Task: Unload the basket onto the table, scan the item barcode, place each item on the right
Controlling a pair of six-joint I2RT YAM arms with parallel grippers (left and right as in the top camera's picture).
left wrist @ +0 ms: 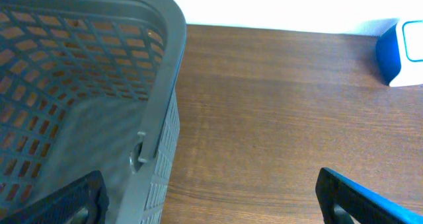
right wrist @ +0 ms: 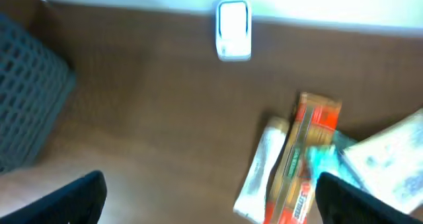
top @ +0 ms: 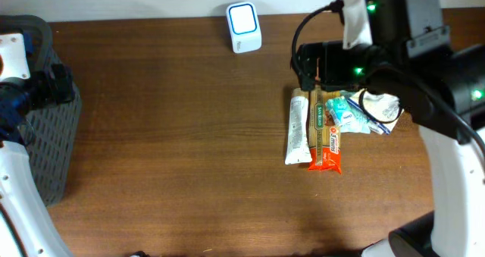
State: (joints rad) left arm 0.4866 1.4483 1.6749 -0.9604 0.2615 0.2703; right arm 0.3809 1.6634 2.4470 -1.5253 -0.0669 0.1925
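Note:
Several items lie in a cluster right of centre: a white tube (top: pixel 297 128), an orange snack bar (top: pixel 326 139), a teal packet (top: pixel 350 114) and a white crumpled packet (top: pixel 384 105). The white and blue barcode scanner (top: pixel 244 27) stands at the table's far edge. My right gripper (top: pixel 309 69) hovers well above the far end of the cluster, open and empty. In the right wrist view, blurred, the gripper (right wrist: pixel 211 201) spans bare wood and the tube (right wrist: pixel 261 174). My left gripper (left wrist: pixel 211 201) is open over the basket's rim, holding nothing.
A grey mesh basket (top: pixel 47 128) stands at the left edge, its rim (left wrist: pixel 168 65) under my left gripper (top: pixel 51 86). The scanner (left wrist: pixel 400 52) shows far right in the left wrist view and at the top (right wrist: pixel 233 29) in the right wrist view.

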